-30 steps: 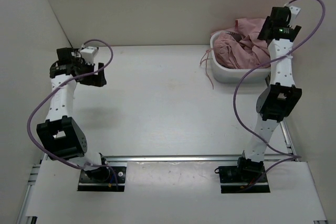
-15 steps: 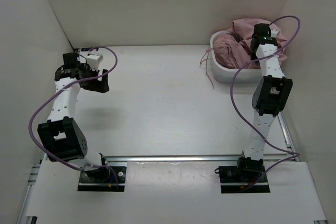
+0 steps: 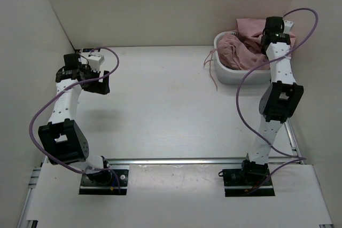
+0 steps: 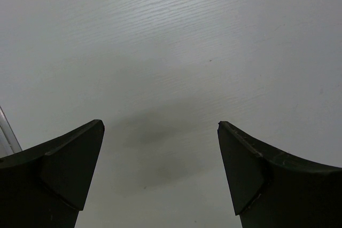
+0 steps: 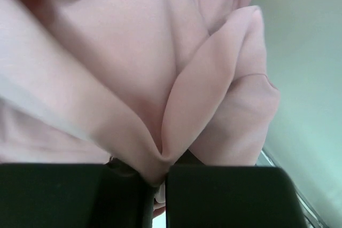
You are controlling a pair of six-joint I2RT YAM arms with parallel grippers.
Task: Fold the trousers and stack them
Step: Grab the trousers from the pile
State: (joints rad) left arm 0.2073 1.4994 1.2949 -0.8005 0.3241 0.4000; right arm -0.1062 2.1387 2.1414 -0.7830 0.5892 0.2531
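Right claw point(image 5: 156, 177) pinches a fold of pink trousers point(image 5: 123, 68) at the far-right corner of the tabletop point(image 4: 176, 30); left claw point(image 4: 160, 129) hangs spread wide.

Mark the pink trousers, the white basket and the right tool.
pink trousers point(image 3: 235, 50): top external view, crumpled fabric inside the basket.
white basket point(image 3: 230, 75): top external view, its near outer wall.
right tool point(image 5: 159, 170): right wrist view, between the fingertips pinching a fabric fold.
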